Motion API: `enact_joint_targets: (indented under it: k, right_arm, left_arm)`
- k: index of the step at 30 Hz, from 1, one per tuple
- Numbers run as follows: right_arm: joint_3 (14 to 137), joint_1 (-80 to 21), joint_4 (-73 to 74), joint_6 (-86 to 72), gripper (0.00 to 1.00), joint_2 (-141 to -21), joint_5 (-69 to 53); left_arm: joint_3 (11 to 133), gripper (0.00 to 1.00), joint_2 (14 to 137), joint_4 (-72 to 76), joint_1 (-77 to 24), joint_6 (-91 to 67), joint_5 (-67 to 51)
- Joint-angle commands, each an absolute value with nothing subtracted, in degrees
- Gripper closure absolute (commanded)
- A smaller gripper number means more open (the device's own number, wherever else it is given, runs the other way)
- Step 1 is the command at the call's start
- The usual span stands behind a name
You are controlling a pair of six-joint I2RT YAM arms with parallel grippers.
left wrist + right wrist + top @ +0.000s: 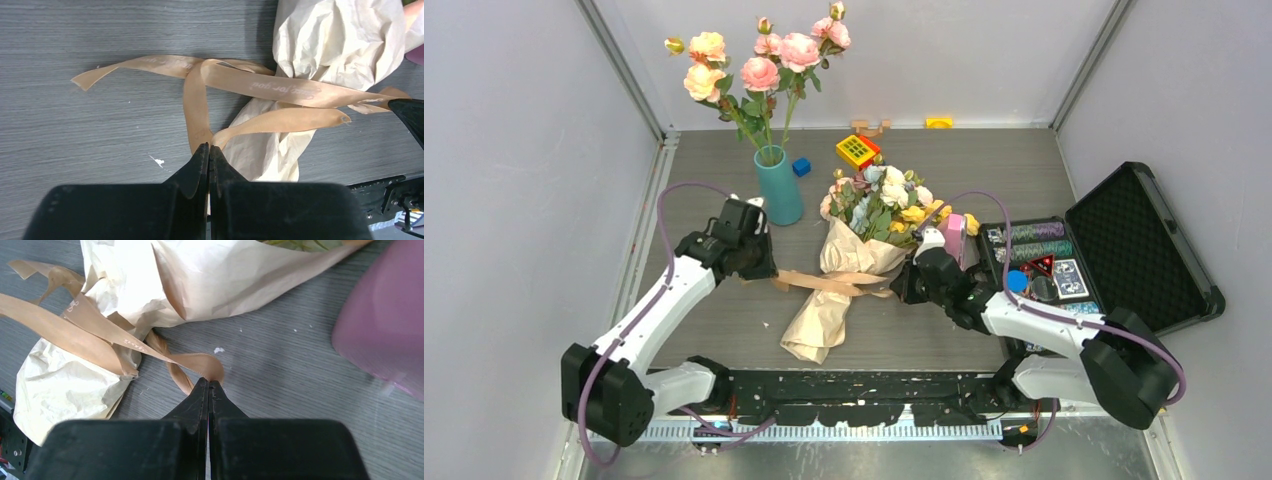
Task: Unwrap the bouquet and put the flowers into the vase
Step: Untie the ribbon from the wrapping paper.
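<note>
The bouquet (849, 270) lies on the table, its tan paper (340, 35) crinkled round the stems and the flowers (884, 200) at its far end. A tan ribbon (824, 283) crosses the wrap's waist. My left gripper (772, 272) sits at the ribbon's left side, shut on a ribbon strand (280, 87) that runs into its tips (209, 147). On the wrap's right, my right gripper (902, 283) is shut on a ribbon loop (207, 365) at its tips (208, 382). The teal vase (779, 185) stands upright behind the left gripper.
Tall pink and peach roses (764, 70) stand in the vase. A pink box (954, 235) sits right of the flowers, beside an open black case (1139, 245). A yellow toy (857, 150) and a blue cube (801, 167) lie further back. Walls close in on both sides.
</note>
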State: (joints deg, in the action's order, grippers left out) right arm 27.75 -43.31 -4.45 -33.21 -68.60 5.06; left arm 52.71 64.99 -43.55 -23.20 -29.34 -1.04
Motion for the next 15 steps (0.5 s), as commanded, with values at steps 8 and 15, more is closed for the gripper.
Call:
enact_joint_targets:
  k: [8, 15]
  right_arm:
    - [24.2, -43.2, -4.7, -37.1, 1.0, -65.3, 9.8]
    - [23.3, -43.2, -4.5, -37.7, 0.99, -64.7, 10.7]
  left_arm:
    - [55.8, 1.0, 68.5, -44.2, -12.0, -25.9, -7.8]
    - [56.5, 1.0, 69.4, -44.9, -6.8, -23.7, -6.9]
